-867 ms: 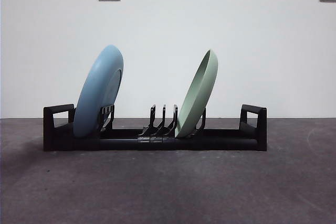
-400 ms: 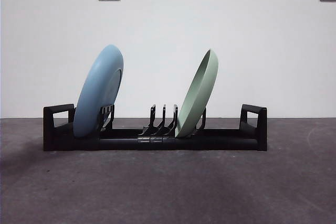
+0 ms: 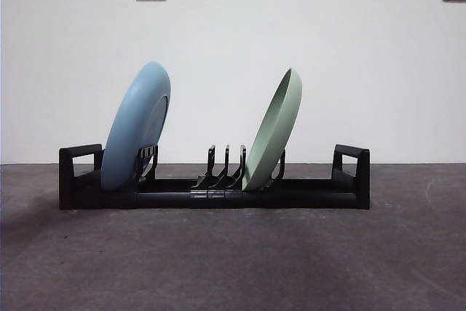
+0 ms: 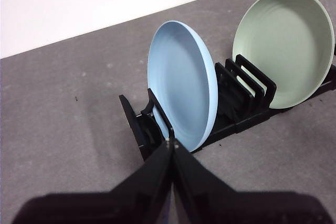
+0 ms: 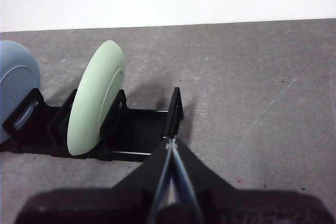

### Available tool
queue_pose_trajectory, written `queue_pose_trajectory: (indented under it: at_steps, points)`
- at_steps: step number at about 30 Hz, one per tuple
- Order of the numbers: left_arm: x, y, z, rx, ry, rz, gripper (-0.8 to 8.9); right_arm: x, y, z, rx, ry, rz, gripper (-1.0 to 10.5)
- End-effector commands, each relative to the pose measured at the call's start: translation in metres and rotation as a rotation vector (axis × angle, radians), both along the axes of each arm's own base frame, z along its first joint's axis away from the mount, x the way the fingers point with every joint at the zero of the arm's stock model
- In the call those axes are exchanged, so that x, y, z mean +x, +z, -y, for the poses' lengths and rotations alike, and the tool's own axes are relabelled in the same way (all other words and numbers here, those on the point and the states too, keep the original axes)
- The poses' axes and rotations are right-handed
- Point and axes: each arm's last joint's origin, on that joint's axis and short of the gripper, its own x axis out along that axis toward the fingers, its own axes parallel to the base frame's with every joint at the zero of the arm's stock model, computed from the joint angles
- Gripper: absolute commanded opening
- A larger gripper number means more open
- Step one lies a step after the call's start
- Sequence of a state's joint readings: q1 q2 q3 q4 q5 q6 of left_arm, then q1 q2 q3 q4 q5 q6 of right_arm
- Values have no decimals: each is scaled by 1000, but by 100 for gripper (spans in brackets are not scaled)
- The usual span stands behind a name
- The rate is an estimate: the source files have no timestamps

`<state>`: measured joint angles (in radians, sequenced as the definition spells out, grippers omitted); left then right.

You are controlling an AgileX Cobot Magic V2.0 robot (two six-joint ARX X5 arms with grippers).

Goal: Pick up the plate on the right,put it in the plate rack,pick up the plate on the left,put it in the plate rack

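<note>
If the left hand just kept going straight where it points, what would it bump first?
Probably the blue plate, near its lower rim, or the rack end beside it; depth is unclear. The left hand is shut.

The rack point(image 3: 215, 187) spans the middle of the desk point(image 3: 233, 260). A blue plate point(image 3: 136, 127) and a green plate point(image 3: 274, 130) lean in it, with open slots between them. Desk in front lies open.

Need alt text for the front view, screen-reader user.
A long black plate rack on a grey table holds two plates on edge, both leaning right: a blue plate near the left end and a green plate right of centre. Behind is a white wall with two sockets; neither hand touches anything.
</note>
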<state>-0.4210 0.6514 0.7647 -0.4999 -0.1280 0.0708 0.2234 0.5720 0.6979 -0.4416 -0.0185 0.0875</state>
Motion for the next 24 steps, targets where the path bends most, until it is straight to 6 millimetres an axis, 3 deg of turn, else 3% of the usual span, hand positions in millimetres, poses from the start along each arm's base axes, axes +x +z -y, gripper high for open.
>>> queue_pose_trajectory:
  at_steps: [1,9,12,16,24]
  points:
    - [2,-2,0,6,3,-9,-4,0,-2,0,10,-2,-4,4]
    - [-23,5,-11,3,4,81,-4,0,-2,0,10,-2,-4,4]
    - [-35,-2,-21,-38,27,164,-4,0,-2,0,10,-3,-4,4]
    - [-43,-33,-32,-69,85,244,-4,0,-2,0,10,-3,-4,4]
    - [-36,-112,-42,-74,173,279,-4,0,-2,0,10,-3,-4,4]
